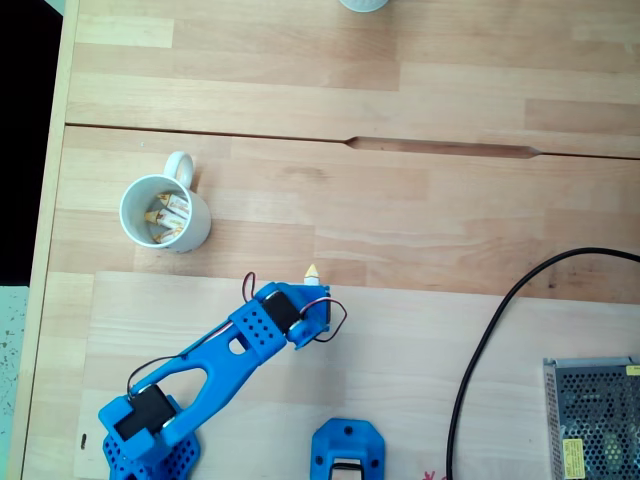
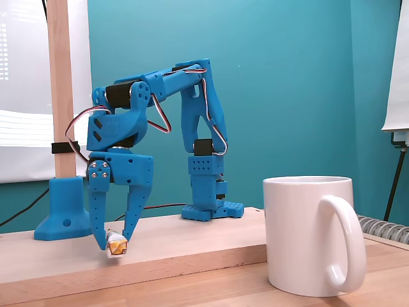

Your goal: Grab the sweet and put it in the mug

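Beneath the arm, the claw [image 2: 113, 242] pinches the sweet [image 2: 116, 247], mostly hidden from above; the mug [image 1: 165, 214] stands apart.

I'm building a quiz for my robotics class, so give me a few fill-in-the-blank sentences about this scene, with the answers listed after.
1. The gripper has its jaws closed on the ____.
2. In a fixed view from above, the mug already holds several ____ sweets.
3. The arm's printed parts are coloured ____.
4. In that view from above, the mug's handle points toward the ____ edge of the picture.

Missing words: sweet; wrapped; blue; top
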